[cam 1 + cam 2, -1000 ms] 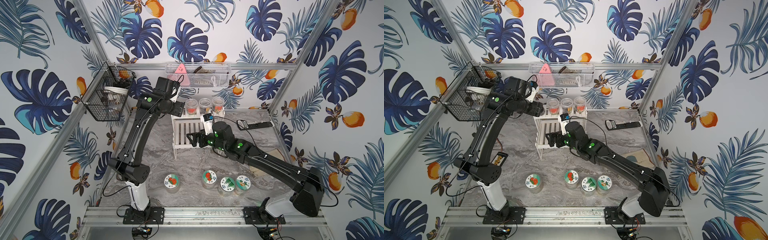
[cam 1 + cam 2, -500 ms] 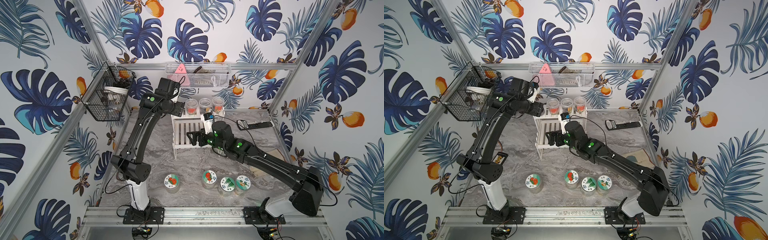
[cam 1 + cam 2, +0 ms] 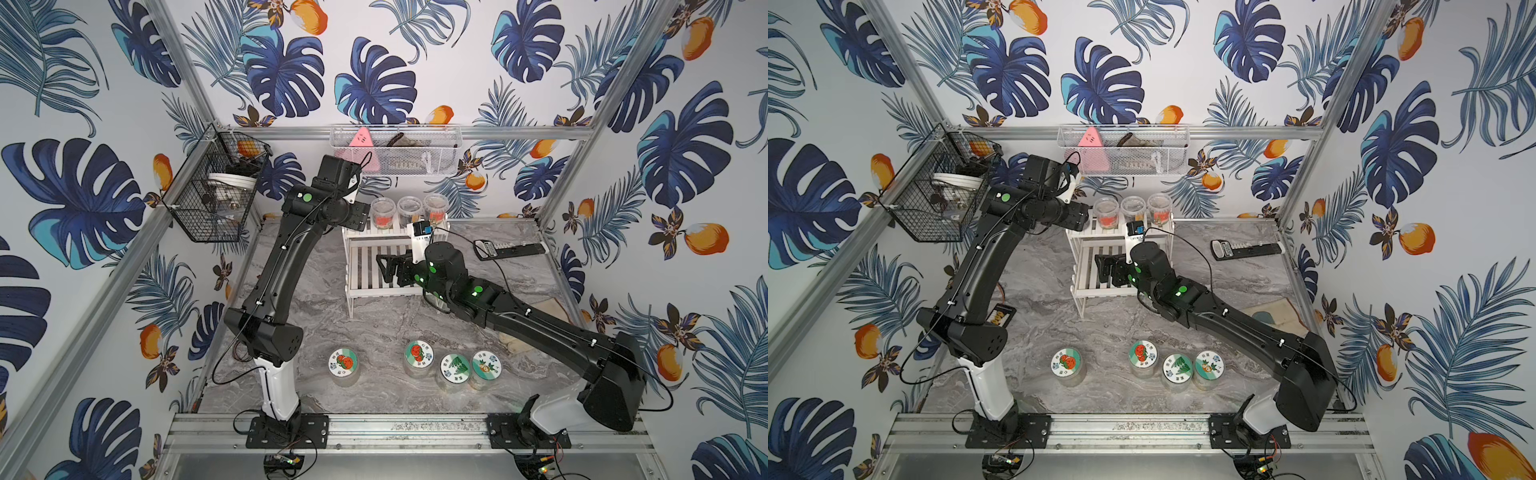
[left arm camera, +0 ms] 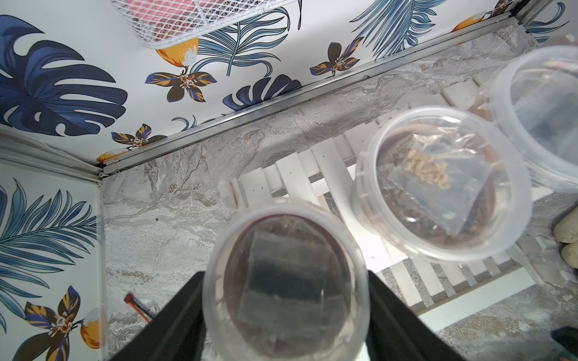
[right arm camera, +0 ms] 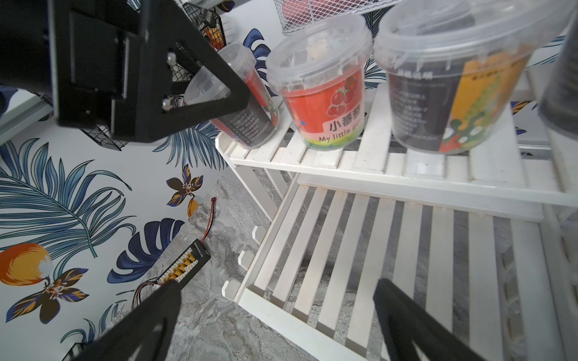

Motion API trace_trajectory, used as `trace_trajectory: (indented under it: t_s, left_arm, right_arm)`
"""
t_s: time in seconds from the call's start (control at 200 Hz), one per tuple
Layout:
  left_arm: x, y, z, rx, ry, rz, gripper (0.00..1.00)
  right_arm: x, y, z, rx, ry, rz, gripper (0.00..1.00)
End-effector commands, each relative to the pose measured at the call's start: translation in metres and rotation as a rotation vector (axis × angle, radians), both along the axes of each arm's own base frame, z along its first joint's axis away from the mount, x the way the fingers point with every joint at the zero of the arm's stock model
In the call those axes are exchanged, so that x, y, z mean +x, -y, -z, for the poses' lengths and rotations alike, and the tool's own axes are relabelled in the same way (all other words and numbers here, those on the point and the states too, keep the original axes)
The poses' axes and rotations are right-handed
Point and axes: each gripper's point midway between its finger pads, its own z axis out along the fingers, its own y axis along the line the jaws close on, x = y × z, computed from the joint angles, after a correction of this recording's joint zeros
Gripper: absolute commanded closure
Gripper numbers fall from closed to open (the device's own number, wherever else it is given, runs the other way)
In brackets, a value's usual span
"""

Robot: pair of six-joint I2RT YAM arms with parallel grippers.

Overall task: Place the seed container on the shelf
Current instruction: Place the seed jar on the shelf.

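Note:
The shelf (image 3: 365, 270) (image 3: 1090, 272) is a white slatted two-tier rack at the back of the table. My left gripper (image 3: 365, 219) (image 3: 1087, 217) (image 4: 286, 281) is shut on a clear lidded seed container (image 3: 382, 212) (image 3: 1106, 211) (image 4: 286, 250) (image 5: 240, 93). It holds the container tilted, base down at the left end of the upper tier. Three more tubs (image 3: 409, 210) (image 3: 435, 208) stand beside it on that tier. My right gripper (image 3: 384, 266) (image 3: 1102, 266) (image 5: 276, 289) hangs open over the lower tier's slats (image 5: 344, 250) with nothing between its fingers.
Several lidded jars (image 3: 344, 365) (image 3: 455, 368) stand along the table's front. A black wire basket (image 3: 208, 199) hangs on the left wall and a white mesh basket (image 3: 395, 153) on the back rail. A black remote (image 3: 511, 250) lies back right, a connector board (image 5: 184, 265) left of the shelf.
The left arm has shifted slightly while its tub stays at the left end of the upper tier. The right arm has barely moved.

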Motion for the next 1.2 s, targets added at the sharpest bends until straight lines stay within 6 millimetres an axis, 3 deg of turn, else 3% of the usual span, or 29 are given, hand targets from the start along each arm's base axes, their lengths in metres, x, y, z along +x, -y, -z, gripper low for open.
trace_trajectory:
  t_s: [0.0,0.485,0.881,1.196]
  left_arm:
    - [0.002,-0.002,0.003,0.011,-0.004,-0.008,0.22]
    - [0.004,0.002,0.002,-0.008,0.000,0.003,0.13]
    - [-0.006,0.000,-0.018,-0.033,0.044,0.003,0.05]
    - [-0.016,-0.007,-0.024,-0.046,0.059,0.000,0.10]
  right_arm:
    - [0.000,-0.001,-0.010,0.023,0.031,-0.004,0.00]
    - [-0.005,-0.006,-0.012,0.014,0.017,-0.045,0.00]
    - [-0.007,-0.010,-0.006,0.007,-0.006,-0.066,0.00]
    - [-0.008,-0.008,-0.002,0.005,-0.015,-0.058,0.00]
